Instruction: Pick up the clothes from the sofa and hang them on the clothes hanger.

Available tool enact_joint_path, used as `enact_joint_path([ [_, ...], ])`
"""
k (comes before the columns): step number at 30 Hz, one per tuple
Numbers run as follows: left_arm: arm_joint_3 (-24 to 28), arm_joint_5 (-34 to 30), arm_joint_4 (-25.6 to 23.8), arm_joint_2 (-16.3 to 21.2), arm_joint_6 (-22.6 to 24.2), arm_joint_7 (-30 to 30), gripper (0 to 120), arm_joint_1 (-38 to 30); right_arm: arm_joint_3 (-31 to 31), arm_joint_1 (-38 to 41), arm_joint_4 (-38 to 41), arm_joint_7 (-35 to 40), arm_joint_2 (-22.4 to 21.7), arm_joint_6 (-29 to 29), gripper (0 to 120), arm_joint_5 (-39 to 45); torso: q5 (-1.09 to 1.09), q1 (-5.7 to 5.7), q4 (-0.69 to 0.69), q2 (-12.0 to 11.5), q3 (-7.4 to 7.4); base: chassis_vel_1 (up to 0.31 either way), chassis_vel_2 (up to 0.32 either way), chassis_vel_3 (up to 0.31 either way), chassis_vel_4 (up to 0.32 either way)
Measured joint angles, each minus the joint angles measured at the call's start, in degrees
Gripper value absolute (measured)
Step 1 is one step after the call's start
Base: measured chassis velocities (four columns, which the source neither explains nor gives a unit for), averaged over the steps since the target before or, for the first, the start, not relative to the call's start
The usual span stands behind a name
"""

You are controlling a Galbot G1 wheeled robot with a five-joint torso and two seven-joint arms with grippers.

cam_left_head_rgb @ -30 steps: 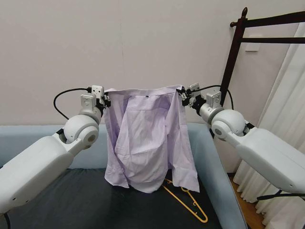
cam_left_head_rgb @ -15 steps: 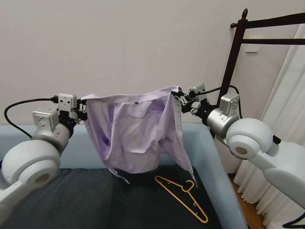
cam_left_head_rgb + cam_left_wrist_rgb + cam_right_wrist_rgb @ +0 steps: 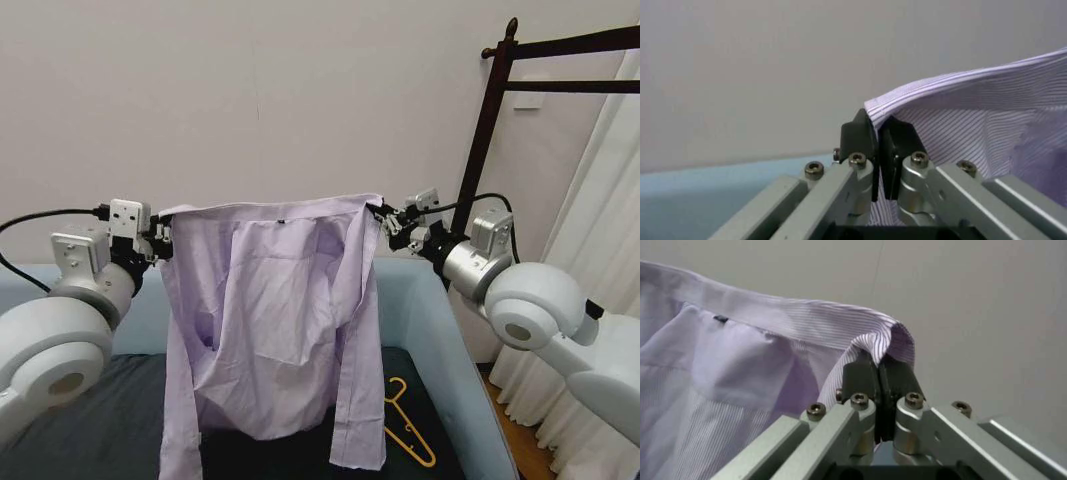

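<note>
**Left gripper [image 3: 160,240] and right gripper [image 3: 385,215]: both pinched shut on the shirt [image 3: 270,310]**

Head view: the shirt is held spread above the sofa [image 3: 425,310]. Since half a second ago it has been unfurled to full length, so pickup is judged done and hanging outstanding.
Left wrist view: a pale lilac, finely striped edge is clamped.
Right wrist view: a collar fold is clamped likewise.

Shirt [image 3: 270,320] hangs spread between both grippers, above the sofa [image 3: 445,340] seat, in front of the wall. Left gripper [image 3: 163,240] pinches its top left corner, right gripper [image 3: 383,215] its top right corner. Hanger [image 3: 412,436] lies on the seat, low right, partly behind the shirt's edge. Clothes rack [image 3: 488,130] stands right of the sofa, behind the right arm; curtain [image 3: 605,250] far right.
</note>
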Motion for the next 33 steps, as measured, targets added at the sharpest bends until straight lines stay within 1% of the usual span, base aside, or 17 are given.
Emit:
enact_joint_path([
  [1,0.0,0.0,0.0,0.0,0.0,0.0,0,0.0,0.0,0.0,0.0,0.0,0.0,0.0,0,0.0,0.0,0.0,0.0,0.0,0.0,0.0,0.0,0.0,0.0],
  [5,2.23,8.3,7.14,-8.9,-0.54,0.53,0,4.74,-0.21,-10.82,-1.21,-0.25,3.6,0.5,0,-5.35,-0.02,0.0,-0.03,-0.01,0.0,0.0,0.0,0.0,0.0],
  [6,2.23,8.3,7.14,-8.9,-0.54,0.53,0,4.74,-0.21,-10.82,-1.21,-0.25,3.6,0.5,0,-5.35,-0.02,0.0,-0.03,-0.01,0.0,0.0,0.0,0.0,0.0],
  [8,3.77,11.85,9.92,-12.81,-1.46,1.34,0,6.14,-1.82,-13.84,-4.05,-0.81,5.87,1.71,0,-7.95,0.01,0.0,-0.04,-0.01,0.0,0.0,0.0,0.0,0.0],
  [9,4.96,14.43,12.33,-15.79,-2.16,1.87,0,7.31,-3.25,-15.01,-6.55,-0.92,8.11,2.69,0,-9.27,0.02,0.0,-0.04,-0.01,0.0,0.0,0.0,0.0,0.0],
  [10,5.51,16.37,14.02,-17.64,-2.71,2.4,0,8.18,-4.4,-15.61,-8.71,-1.11,10.0,3.35,0,-10.2,0.01,0.0,-0.03,-0.01,0.01,0.0,0.0,0.0,0.0],
  [11,5.51,16.37,14.02,-17.64,-2.71,2.4,0,8.18,-4.4,-15.61,-8.71,-1.11,10.0,3.35,0,-10.2,0.01,0.0,-0.03,-0.01,0.01,0.0,0.0,0.0,0.0],
  [14,7.05,21.57,19.63,-21.9,-4.63,3.5,0,10.77,-6.5,-16.55,-15.65,-2.35,14.6,5.33,0,-13.82,0.01,0.0,0.0,-0.01,0.01,0.0,0.0,0.0,0.0],
  [15,7.51,24.35,22.8,-23.93,-5.64,4.04,0,11.78,-7.33,-16.9,-19.78,-3.24,16.61,6.47,0,-15.7,0.01,0.01,0.01,-0.01,0.01,0.0,0.0,0.0,0.0],
  [16,7.75,25.7,24.8,-25.12,-6.36,4.44,0,12.17,-7.65,-17.07,-21.77,-3.57,17.51,6.98,0,-16.48,0.0,0.0,0.02,-0.01,0.01,0.0,0.0,0.0,0.0],
  [17,7.75,25.7,24.8,-25.12,-6.36,4.44,0,12.17,-7.65,-17.07,-21.77,-3.57,17.51,6.98,0,-16.48,0.0,0.0,0.02,-0.01,0.01,0.0,0.0,0.0,0.0],
  [20,8.25,29.84,33.03,-30.21,-9.67,5.81,0,12.38,-8.08,-17.96,-30.36,-5.67,21.26,9.63,0,-19.66,0.0,0.01,-0.01,-0.01,0.01,0.0,0.0,0.0,0.0],
  [21,8.25,29.84,33.03,-30.21,-9.67,5.81,0,12.38,-8.08,-17.96,-30.36,-5.67,21.26,9.63,0,-19.66,0.0,0.01,-0.01,-0.01,0.01,0.0,0.0,0.0,0.0],
  [24,8.36,32.69,39.57,-35.32,-12.35,7.14,0,11.6,-8.03,-18.12,-36.79,-7.01,23.95,11.26,0,-22.11,0.01,0.01,-0.02,-0.01,0.01,0.0,0.0,0.0,0.0],
  [26,8.36,33.1,40.69,-36.35,-12.68,7.22,0,11.43,-8.03,-18.12,-38.06,-7.22,24.4,11.54,0,-22.53,0.01,0.01,-0.02,-0.01,0.01,0.0,0.0,0.0,0.0],
  [29,8.42,34.35,44.31,-39.74,-13.37,7.61,0,10.7,-8.09,-18.03,-41.03,-7.96,25.3,12.22,0,-23.85,0.01,0.01,-0.02,-0.01,0.0,0.0,0.0,0.0,0.0],
  [33,8.59,34.57,45.78,-41.08,-13.51,7.88,0,9.85,-7.91,-17.9,-42.96,-8.66,25.76,12.31,0,-24.15,0.01,0.01,-0.02,-0.01,0.0,0.0,0.0,0.0,0.0],
])
